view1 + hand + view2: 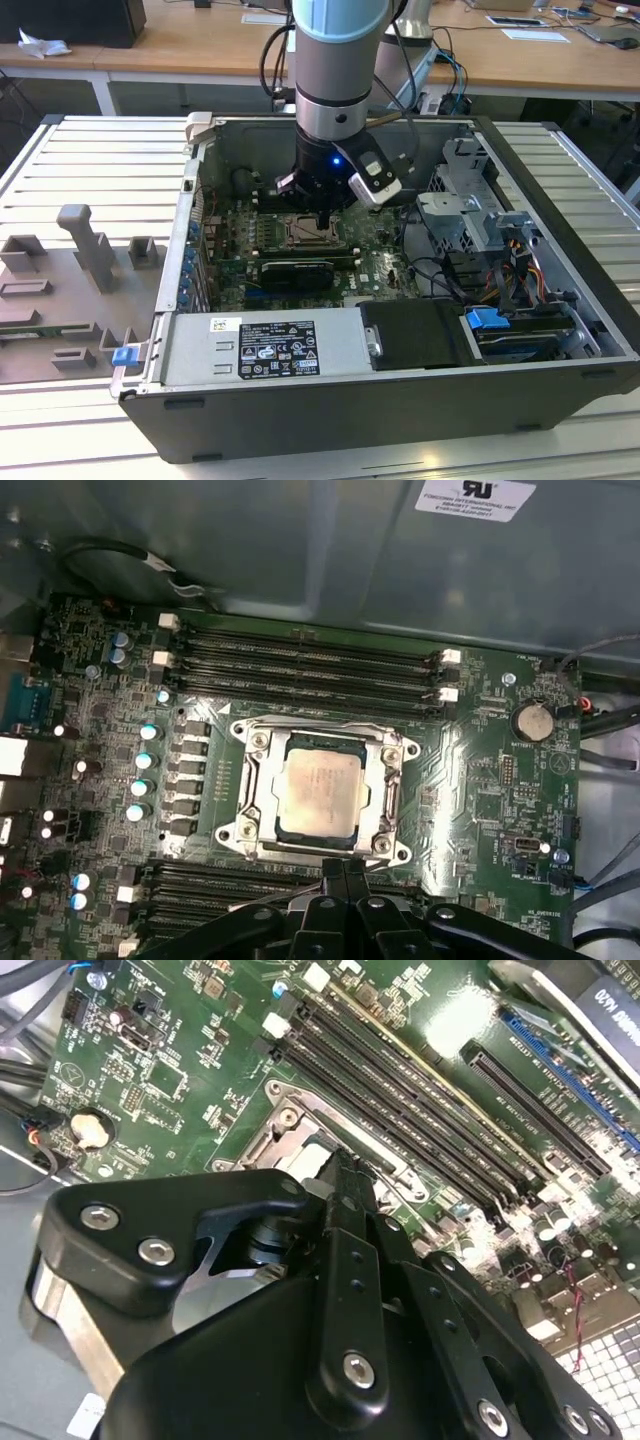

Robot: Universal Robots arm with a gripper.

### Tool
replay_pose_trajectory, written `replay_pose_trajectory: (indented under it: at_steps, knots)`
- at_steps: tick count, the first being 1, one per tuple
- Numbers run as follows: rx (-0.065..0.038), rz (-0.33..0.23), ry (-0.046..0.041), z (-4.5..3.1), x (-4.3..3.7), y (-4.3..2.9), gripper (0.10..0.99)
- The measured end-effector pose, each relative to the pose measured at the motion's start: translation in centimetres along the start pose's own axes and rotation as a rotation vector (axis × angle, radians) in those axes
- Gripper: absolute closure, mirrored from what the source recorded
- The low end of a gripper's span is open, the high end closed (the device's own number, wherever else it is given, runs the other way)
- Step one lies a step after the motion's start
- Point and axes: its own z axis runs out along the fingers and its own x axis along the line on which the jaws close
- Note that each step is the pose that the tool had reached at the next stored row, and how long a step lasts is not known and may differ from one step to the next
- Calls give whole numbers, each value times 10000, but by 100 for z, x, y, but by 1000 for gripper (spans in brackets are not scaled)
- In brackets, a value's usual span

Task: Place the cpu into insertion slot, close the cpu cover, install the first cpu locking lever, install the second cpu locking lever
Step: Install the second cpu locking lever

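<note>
claw (pixel 343 872) at socket edge | cpu (pixel 318 795) in insertion slot (pixel 250 810) | cpu cover (pixel 392 780) down

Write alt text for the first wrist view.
A pale square cpu sits in the insertion slot on a green motherboard, with the silver cpu cover framing it. Long black memory slots run alongside, and the gripper pokes in beside the socket.

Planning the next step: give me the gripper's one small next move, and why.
Probably ease the gripper slightly down at the near edge of the insertion slot, jaws shut as they are. The cpu already lies in it with the cpu cover framing it, and the tips sit just at that edge, so the locking levers seem to be what is left.
</note>
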Motion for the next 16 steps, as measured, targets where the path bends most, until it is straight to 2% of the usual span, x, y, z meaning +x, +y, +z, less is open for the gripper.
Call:
replay_pose_trajectory:
  at_steps: [5,7,8,10,12,16]
  knots:
    - [-30,-5,-2,3,83,-22,980]
    - [-59,-10,-5,0,126,-70,980]
    - [-97,-7,-9,-2,139,-94,980]
    - [-335,5,-40,-3,192,-132,980]
    - [-489,9,-57,4,262,-150,980]
    - [-545,-8,-61,54,357,-151,980]
